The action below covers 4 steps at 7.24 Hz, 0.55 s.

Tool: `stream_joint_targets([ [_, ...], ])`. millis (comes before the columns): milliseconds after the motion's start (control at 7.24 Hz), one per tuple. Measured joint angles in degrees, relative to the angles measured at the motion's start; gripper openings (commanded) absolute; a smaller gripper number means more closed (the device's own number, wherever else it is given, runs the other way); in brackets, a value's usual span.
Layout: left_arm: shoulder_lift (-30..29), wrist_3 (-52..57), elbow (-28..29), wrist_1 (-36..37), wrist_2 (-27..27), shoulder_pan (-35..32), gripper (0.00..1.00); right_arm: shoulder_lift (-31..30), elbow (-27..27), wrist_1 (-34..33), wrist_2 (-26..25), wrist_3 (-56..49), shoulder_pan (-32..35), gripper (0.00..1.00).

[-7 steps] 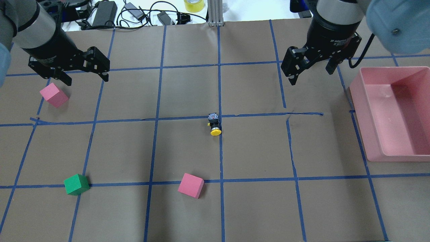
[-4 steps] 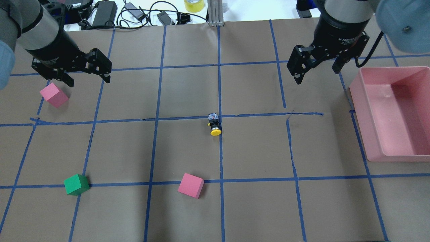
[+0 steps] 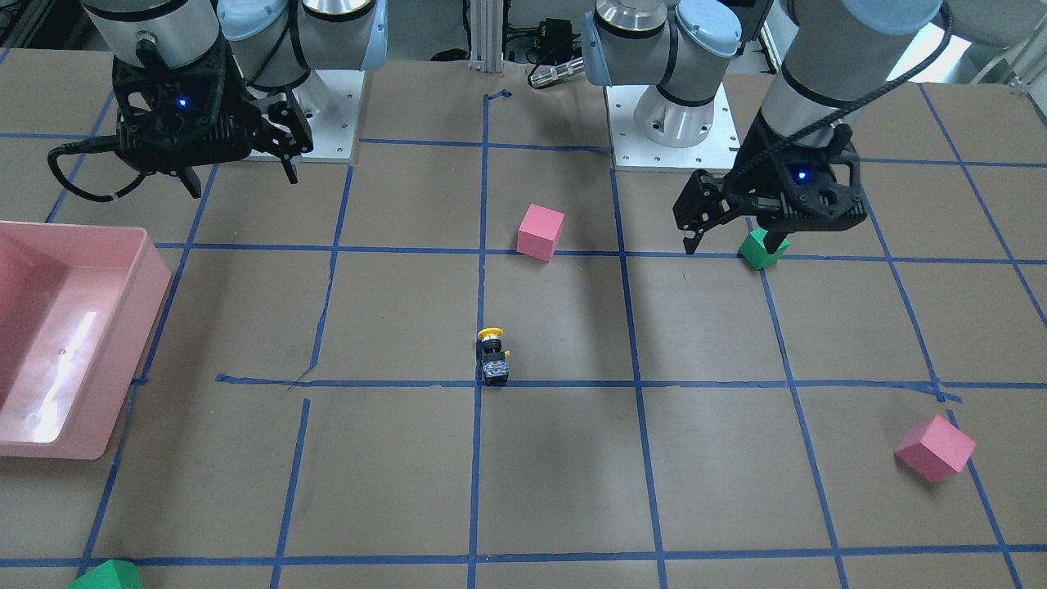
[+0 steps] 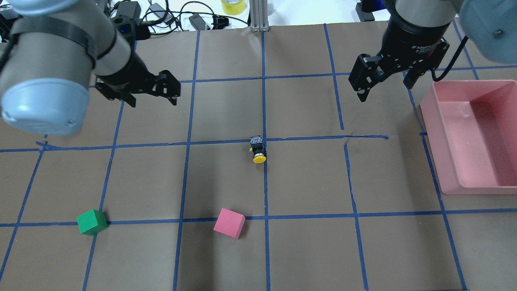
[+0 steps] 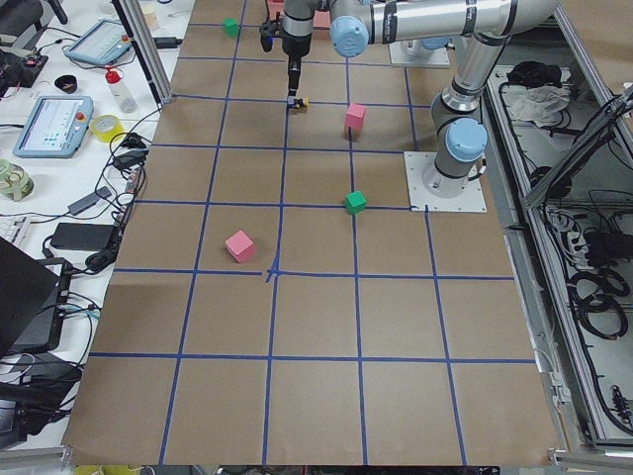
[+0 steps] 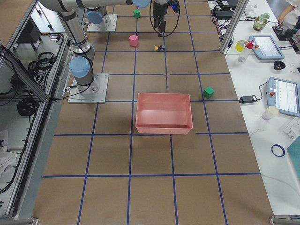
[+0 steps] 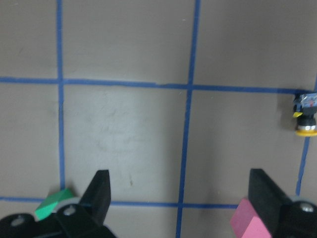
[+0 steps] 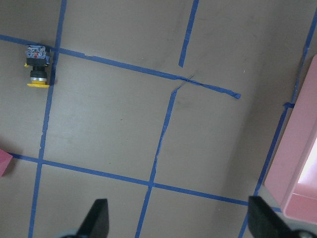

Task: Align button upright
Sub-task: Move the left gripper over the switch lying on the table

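1. Well apart from the pink bin (image 4: 434, 153), mid-bench (image 4: 307, 250): found the button (image 4: 258, 149) lying on its side, untouched.
2. Near the bin: noted the right gripper (image 4: 385, 91) spread wide, empty.
3. Beyond the button from the bin: noted the left gripper (image 4: 153, 102) likewise spread, empty.

We see two arms made of fat silver-grey tubes. The left arm (image 4: 60, 48) has a round pale blue cap (image 4: 40, 109) with tiny screws, and a black band (image 4: 60, 30) further up from the claw. The left claw (image 4: 152, 100) and the right claw (image 4: 385, 91) are black, each with two flat fingers. Small white letters (image 4: 422, 49) sit on the black ring just above the right claw. A black cable (image 3: 885, 82) runs down to the left claw, and a little blue light (image 3: 800, 174) glows just above it.
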Motion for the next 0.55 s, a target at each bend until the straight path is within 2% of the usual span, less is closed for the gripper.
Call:
stream_joint_targets([
  [415,-2.3,-9.7,-12.9,26.3,0.0,-9.9,1.0,-0.1,0.0,0.2,-0.1,0.0,0.0,1.0],
  [553,-2.7,-10.7,-14.8,30.9,0.3,-11.3,1.0,-0.1,0.0,0.0,-0.1,0.0,0.0,1.0],
])
